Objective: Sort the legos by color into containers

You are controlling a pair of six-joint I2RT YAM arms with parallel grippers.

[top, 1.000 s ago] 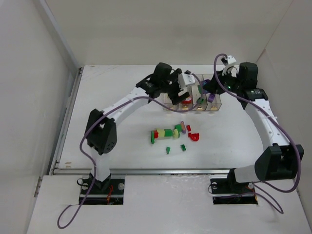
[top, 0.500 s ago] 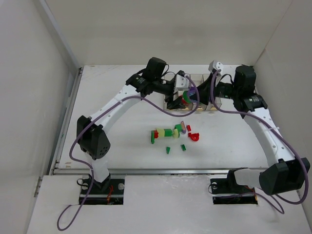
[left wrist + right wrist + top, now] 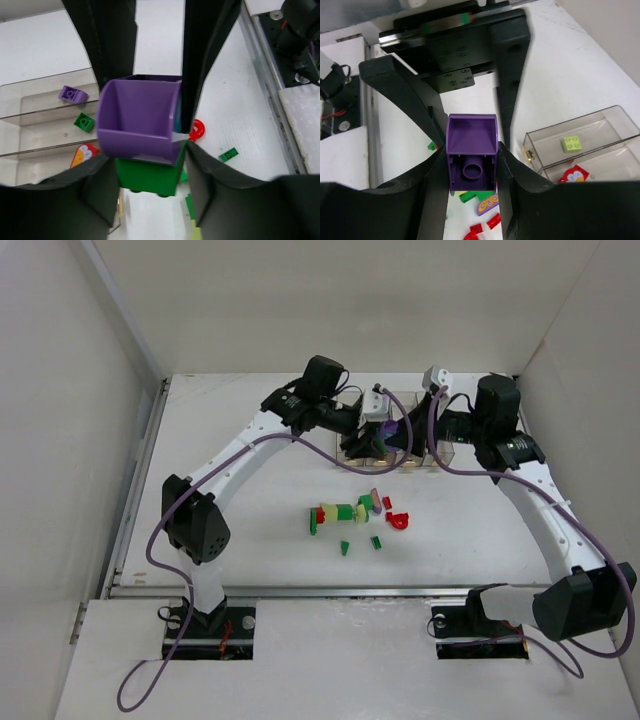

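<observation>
Pinching a purple brick [image 3: 471, 150] by its sides, the right claw [image 3: 471, 165] is holding it in the air, close by the row of clear bins [image 3: 607, 117] near the far edge of the table [image 3: 480, 540]. Facing it, the left claw [image 3: 148, 167] is squeezing the green brick [image 3: 146, 176] stuck to that purple one. A yellow-green brick [image 3: 571, 144] is lying in one bin and a red piece [image 3: 572, 175] in the next. Loose bricks [image 3: 350, 512] are sitting mid-table, nearer the front edge.
</observation>
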